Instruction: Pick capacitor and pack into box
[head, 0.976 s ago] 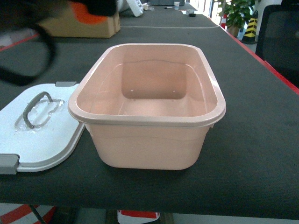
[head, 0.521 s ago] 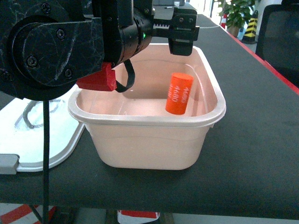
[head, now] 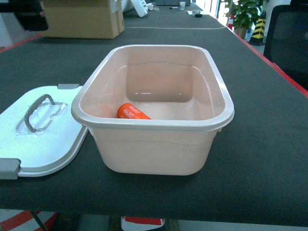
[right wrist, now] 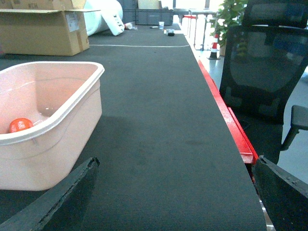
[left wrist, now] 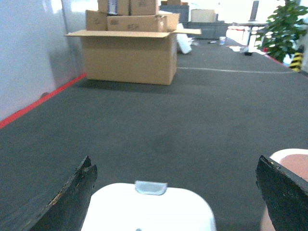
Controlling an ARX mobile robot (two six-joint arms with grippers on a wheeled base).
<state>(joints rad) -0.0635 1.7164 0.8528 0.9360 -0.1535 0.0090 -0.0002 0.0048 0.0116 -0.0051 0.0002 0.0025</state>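
Orange capacitor point(head: 132, 112), a smooth cylinder with white print, lies on its side on the floor of the box point(head: 144, 122), near the front-left corner, long axis running from front-right to back-left. Box is a glossy pale pink plastic tub with rounded corners, open on top. White lid point(head: 43, 139) with grey handle lies flat just left of it on the dark textured surface point(head: 260, 144). Left claw point(left wrist: 175, 197) and right claw point(right wrist: 173, 202) both spread apart, holding nothing. Brown cardboard carton point(left wrist: 127, 55) far back.
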